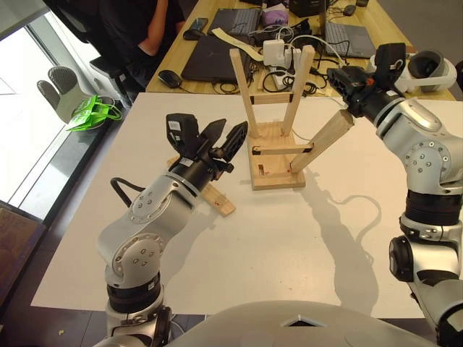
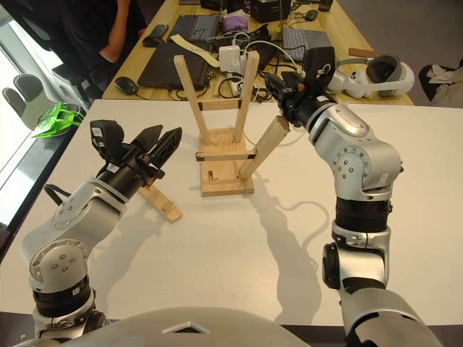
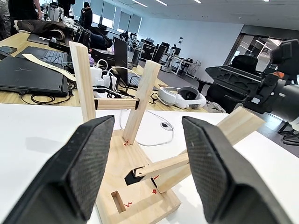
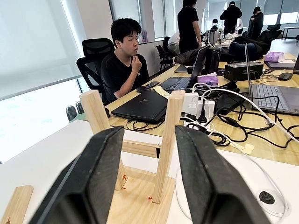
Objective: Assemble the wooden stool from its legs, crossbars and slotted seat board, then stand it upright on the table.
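- By my judgement the task was about half done. The seat board [image 1: 278, 177] lay flat on the bench [image 1: 289, 253], with two upright legs [image 1: 248, 94] set in it and joined by a crossbar [image 1: 271, 99].
- A third leg [image 1: 322, 141] leaned crooked from the board and looked unseated. The fourth leg [image 1: 221, 202] lay loose on the bench.
- The left gripper [image 1: 230, 131] hovered over the fourth leg, fingers apart and empty.
- The right gripper [image 2: 281, 87] sat just above the third leg's top, fingers spread and holding nothing.

Seat board [image 1: 279, 176] mid-table, loose wooden piece [image 1: 222, 203] to its left
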Robot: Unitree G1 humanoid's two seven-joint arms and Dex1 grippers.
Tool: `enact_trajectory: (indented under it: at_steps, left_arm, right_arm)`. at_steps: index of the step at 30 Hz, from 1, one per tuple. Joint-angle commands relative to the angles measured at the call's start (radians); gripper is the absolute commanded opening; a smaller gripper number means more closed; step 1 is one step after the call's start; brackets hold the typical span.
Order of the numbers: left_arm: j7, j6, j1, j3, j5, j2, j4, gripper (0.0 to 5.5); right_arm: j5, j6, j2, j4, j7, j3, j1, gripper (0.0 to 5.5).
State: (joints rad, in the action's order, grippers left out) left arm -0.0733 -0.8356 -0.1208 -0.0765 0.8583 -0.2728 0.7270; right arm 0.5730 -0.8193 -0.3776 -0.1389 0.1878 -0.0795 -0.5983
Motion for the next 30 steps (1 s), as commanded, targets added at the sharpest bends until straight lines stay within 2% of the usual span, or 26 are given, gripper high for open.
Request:
enact_trajectory:
  at_steps: [1, 4, 9, 13, 16, 19, 22, 25, 29, 30]
  left_arm:
    - [-0.006, 0.005, -0.005, 0.007, -0.022, 0.007, 0.001, 2.66]
    - [-0.011, 0.008, -0.004, 0.005, -0.026, 0.013, 0.005, 2.66]
    - [-0.066, -0.043, 0.016, -0.024, -0.065, 0.003, -0.028, 2.66]
    - [-0.204, -0.122, 0.021, -0.182, -0.081, 0.018, -0.149, 2.66]
    - [-0.264, -0.171, 0.012, -0.265, -0.077, 0.032, -0.186, 2.66]
    - [-0.287, -0.226, 0.019, -0.288, -0.107, 0.015, -0.21, 2.66]
    - [-0.299, -0.259, 0.009, -0.311, -0.13, 0.013, -0.233, 2.66]
    - [-0.303, -0.237, -0.019, -0.317, -0.169, 0.017, -0.238, 2.66]
    - [-0.299, -0.147, -0.046, -0.301, -0.264, 0.016, -0.221, 2.66]
    - [-0.296, -0.122, -0.048, -0.291, -0.293, 0.016, -0.217, 2.66]
  right_arm:
    - [-0.071, -0.096, 0.024, 0.104, 0.013, 0.129, 0.154, 2.02]
    - [-0.084, 0.008, 0.053, 0.102, 0.003, 0.07, 0.072, 2.02]
    - [0.01, 0.151, 0.138, 0.088, -0.018, -0.111, -0.007, 2.02]
    - [0.208, 0.18, 0.232, 0.002, -0.081, -0.291, -0.016, 2.02]
    - [0.32, 0.173, 0.253, -0.092, -0.1, -0.335, -0.008, 2.02]
    - [0.549, 0.12, 0.261, -0.217, -0.122, -0.348, -0.017, 2.02]
    - [0.812, 0.032, 0.217, -0.384, -0.111, -0.259, 0.011, 2.02]
    - [0.848, -0.066, 0.144, -0.49, -0.085, -0.106, 0.104, 2.02]
    - [0.617, -0.091, 0.106, -0.537, -0.063, 0.168, 0.275, 2.02]
    - [0.559, -0.077, 0.12, -0.521, -0.065, 0.223, 0.301, 2.23]
